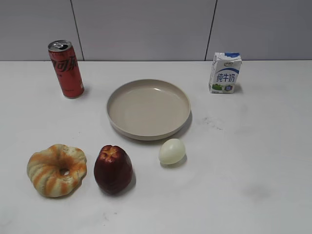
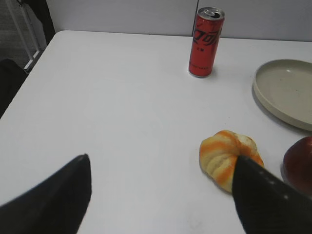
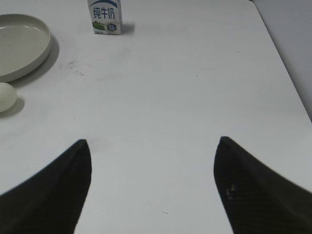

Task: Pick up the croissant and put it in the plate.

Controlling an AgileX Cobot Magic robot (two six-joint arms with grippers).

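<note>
Neither arm appears in the exterior view, so we only know the grippers from their own wrist cameras, and there only the dark fingertips enter the bottom corners. In the left wrist view the right-hand fingertip [image 2: 265, 195] cuts across the near edge of the croissant [image 2: 228, 158], hiding part of it; the plate [image 2: 287, 92] and the dark red apple-like fruit [image 2: 300, 165] are both cropped by the right edge. In the right wrist view the plate and the egg [image 3: 7, 96] are cut by the left edge. The print on the red soda can [image 1: 66, 68] and the milk carton [image 1: 225, 72] is too small for us to read fully.

The left gripper [image 2: 161, 195] stands spread wide and holds nothing. The croissant lies on the white table [image 1: 253, 161] ahead of it and off to the right of the gap, by the right fingertip; we cannot tell whether they touch. The right gripper [image 3: 153, 185] is likewise spread and empty, over bare table, well apart from the croissant.

In the exterior view we see the croissant at the front left, just beside the fruit, with the empty plate farther back at centre and the egg just in front of the plate's rim.
</note>
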